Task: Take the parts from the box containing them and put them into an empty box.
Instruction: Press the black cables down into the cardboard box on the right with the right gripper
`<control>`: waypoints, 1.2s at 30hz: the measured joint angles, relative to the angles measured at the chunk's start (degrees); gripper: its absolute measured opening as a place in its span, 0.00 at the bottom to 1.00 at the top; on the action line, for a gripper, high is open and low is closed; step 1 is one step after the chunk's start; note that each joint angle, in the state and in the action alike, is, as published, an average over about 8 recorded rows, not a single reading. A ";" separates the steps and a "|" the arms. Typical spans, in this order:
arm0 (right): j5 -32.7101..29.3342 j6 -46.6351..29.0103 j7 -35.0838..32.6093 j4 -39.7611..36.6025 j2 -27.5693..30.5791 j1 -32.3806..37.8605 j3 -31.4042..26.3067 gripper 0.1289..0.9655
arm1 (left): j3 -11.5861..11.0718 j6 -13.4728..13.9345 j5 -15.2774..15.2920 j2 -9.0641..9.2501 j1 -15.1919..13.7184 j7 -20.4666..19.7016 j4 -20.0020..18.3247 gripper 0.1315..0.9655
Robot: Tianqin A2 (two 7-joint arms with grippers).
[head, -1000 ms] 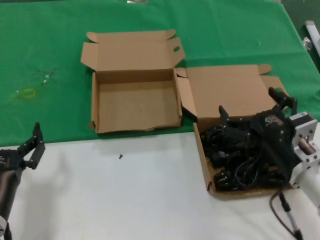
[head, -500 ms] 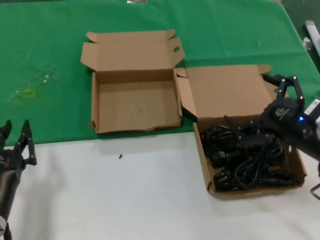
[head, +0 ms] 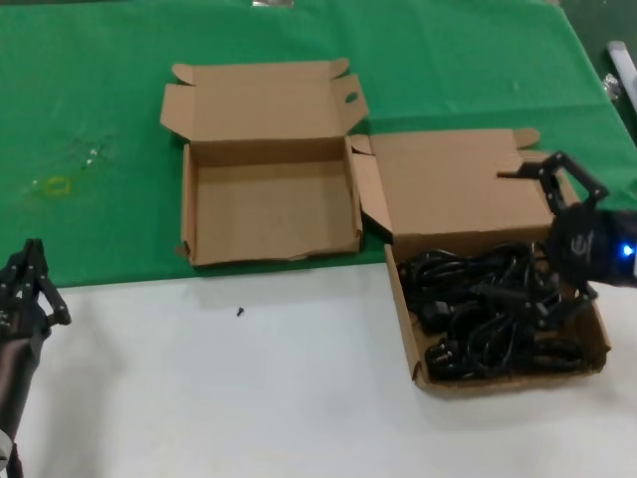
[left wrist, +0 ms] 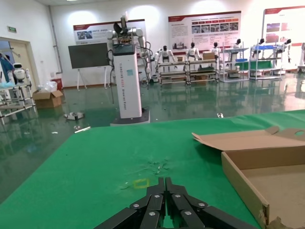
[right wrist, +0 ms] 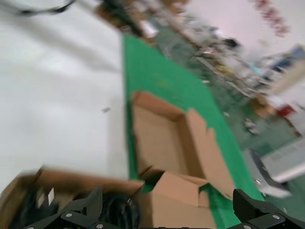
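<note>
The box containing the parts stands at the right with its lid folded back, and a tangle of black cable parts fills it. My right gripper hovers open over the far side of that tangle, holding nothing. In the right wrist view its fingers spread wide above the cables. The empty box lies open to the left on the green cloth, and shows beyond in the right wrist view. My left gripper is shut and empty at the table's left edge.
A small black screw lies on the white table surface in front of the empty box. A yellowish mark sits on the green cloth at the far left. The empty box's side wall is to one side of my left gripper.
My right gripper turned sharply while staying high over the box. My left gripper went from open to shut.
</note>
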 joint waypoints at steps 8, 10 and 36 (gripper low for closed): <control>-4.69 -10.56 -15.89 -9.40 1.57 9.50 -5.79 1.00 | 0.00 0.00 0.01 0.00 0.00 0.00 0.00 0.02; -5.95 -11.94 -19.58 -11.85 1.26 11.69 -7.04 1.00 | 0.00 0.00 0.01 0.00 0.00 -0.01 0.00 0.02; -11.67 -14.17 -32.69 -24.24 -1.81 19.16 -12.44 0.96 | 0.00 0.00 0.02 0.00 0.00 -0.03 0.00 0.01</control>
